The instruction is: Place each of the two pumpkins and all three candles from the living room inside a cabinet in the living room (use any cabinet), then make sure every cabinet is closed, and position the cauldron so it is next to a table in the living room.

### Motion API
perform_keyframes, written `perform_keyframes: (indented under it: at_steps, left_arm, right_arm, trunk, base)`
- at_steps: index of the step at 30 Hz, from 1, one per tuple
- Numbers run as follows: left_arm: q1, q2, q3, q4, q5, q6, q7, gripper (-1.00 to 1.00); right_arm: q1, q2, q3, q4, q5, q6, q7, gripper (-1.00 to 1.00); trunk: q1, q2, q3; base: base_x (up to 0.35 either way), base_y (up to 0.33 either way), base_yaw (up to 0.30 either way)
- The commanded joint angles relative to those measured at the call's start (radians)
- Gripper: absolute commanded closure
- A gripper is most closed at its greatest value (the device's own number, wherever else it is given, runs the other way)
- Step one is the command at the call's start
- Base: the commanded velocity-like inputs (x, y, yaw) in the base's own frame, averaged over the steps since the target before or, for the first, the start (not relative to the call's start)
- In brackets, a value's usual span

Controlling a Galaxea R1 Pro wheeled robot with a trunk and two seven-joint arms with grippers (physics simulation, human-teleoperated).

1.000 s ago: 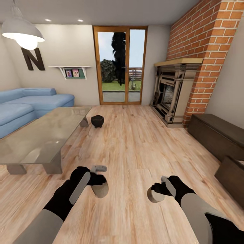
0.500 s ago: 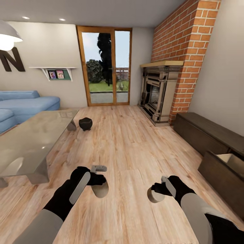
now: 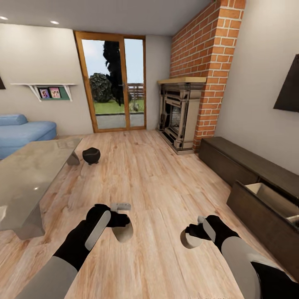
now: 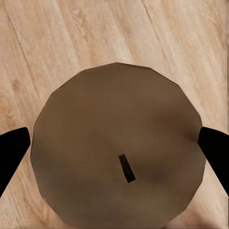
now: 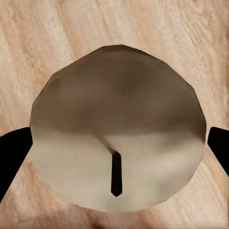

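- Wood-plank flooring (image 3: 162,182) runs to a glazed door (image 3: 112,85) at the far wall; the whole head view has swung rightward since a second ago, so the sofa (image 3: 23,131) and glass-topped table (image 3: 29,174) now sit nearer the left edge, the hanging lamp has left the picture, and more of the right wall shows
- One brick chimney (image 3: 199,62) with one stone fireplace (image 3: 178,114) stands beside the door
- One long, low dark-brown cabinet (image 3: 245,164) lines the right wall; its near compartment (image 3: 270,199), now in fuller view, is pulled open and shows a pale interior
- One black round cauldron (image 3: 91,155) sits on the floor just beside the table's far corner
- Two candles are held, one per arm, both arms posed as before
- Left gripper (image 3: 121,226) is clamped on a candle (image 4: 119,152), a squat faceted cylinder with a short dark wick, black fingertips (image 4: 12,152) touching its sides
- Right gripper (image 3: 192,237) likewise grips a second candle (image 5: 119,129), paler on its lit half
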Motion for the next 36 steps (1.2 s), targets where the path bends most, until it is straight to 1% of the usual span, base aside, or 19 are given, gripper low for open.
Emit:
perform_keyframes:
  at_steps: [1, 24, 36]
  left_arm:
    - [-0.001, 0.001, -0.003, -0.001, 0.011, 0.002, 0.010, 1.00]
    - [-0.001, 0.001, -0.003, -0.002, 0.011, 0.002, 0.010, 1.00]
    - [-0.001, 0.001, -0.003, -0.002, 0.011, 0.002, 0.010, 1.00]
  right_arm:
    - [0.000, 0.000, -0.005, -0.001, 0.001, 0.005, 0.003, 1.00]
    - [0.000, 0.000, -0.005, -0.002, 0.001, 0.005, 0.003, 1.00]
    - [0.000, 0.000, -0.006, -0.003, 0.001, 0.005, 0.003, 1.00]
  trunk:
    - [-0.004, 0.007, 0.002]
    - [-0.092, 0.168, 0.074]
    - [-0.138, 0.252, 0.112]
  base:
    - [0.000, 0.000, -0.214]
    - [0.000, 0.000, -0.212]
    - [0.000, 0.000, -0.034]
